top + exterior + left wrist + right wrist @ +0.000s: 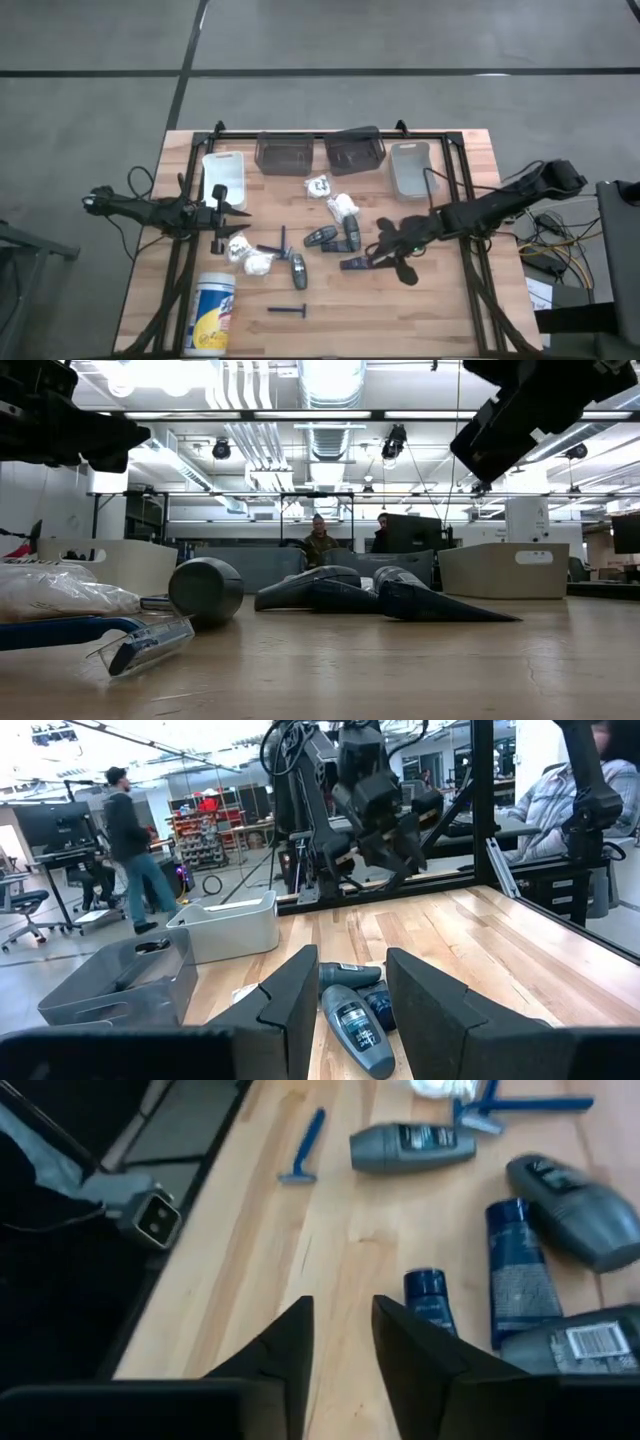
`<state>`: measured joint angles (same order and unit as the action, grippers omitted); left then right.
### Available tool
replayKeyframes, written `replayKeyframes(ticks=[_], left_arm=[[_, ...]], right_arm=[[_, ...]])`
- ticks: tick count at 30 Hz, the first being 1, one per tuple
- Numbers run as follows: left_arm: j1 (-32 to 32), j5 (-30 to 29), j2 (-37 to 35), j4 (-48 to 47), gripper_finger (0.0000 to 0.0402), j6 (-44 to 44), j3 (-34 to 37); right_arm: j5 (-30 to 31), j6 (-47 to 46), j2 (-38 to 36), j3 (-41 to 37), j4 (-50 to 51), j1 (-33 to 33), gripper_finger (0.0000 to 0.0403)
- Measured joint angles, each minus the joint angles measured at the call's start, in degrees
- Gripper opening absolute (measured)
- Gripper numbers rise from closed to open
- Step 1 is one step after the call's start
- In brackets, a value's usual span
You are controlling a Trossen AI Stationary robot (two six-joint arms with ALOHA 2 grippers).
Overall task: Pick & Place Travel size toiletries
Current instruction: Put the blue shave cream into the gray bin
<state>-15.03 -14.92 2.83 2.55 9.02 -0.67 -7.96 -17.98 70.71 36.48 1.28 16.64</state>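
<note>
The travel size toiletries lie scattered on the wooden table's middle: dark grey tubes [345,235], white packets [343,205] and thin blue sticks [288,311]. My left gripper [225,215] hangs open above the table's left part, beside a white packet [250,262]. In its wrist view its fingers [352,990] frame a grey tube [355,1025] lying below them on the wood. My right gripper [388,250] is open above the table's right-middle part. Bare wood shows between its fingers [343,1340], with dark blue tubes [515,1270] just beyond. Both arms hang clear of the tabletop in the low view.
A tall white canister [213,310] lies near the table's near-left corner. Along the far edge stand a white bin [223,178], two dark clear bins [284,153] and a grey bin [410,168]. People [125,830] move about in the room beyond.
</note>
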Motion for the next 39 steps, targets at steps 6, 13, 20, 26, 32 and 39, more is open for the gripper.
replayKeyframes(ticks=[6, 13, 20, 26, 32, 39], left_arm=[[-0.02, 0.00, -0.01, 0.00, 0.0126, -0.01, 0.00], [0.00, 0.01, 0.00, 0.00, 0.0126, 0.00, -0.01], [0.00, 0.00, 0.00, 0.00, 0.0126, -0.02, 0.00], [-0.02, 0.00, -0.01, 0.00, 0.0126, -0.01, -0.01], [-0.01, 0.01, 0.00, 0.00, 0.0126, 0.00, 0.00], [0.00, 0.01, -0.01, 0.00, 0.0126, 0.00, 0.00]], right_arm=[[-2.55, -0.02, 6.27, 1.87, -0.01, 0.00, 0.0145], [-2.84, 1.20, 13.49, 2.26, 0.36, -0.13, 0.0183], [-1.02, 2.11, 16.28, 2.65, 1.53, -0.15, 0.0195], [-0.84, 3.41, 16.40, 2.67, 1.46, -0.15, 0.0177], [0.71, 3.08, 17.18, 2.67, 1.41, -0.21, 0.0156], [2.22, 2.30, 19.05, 2.63, 1.22, -0.85, 0.0158]])
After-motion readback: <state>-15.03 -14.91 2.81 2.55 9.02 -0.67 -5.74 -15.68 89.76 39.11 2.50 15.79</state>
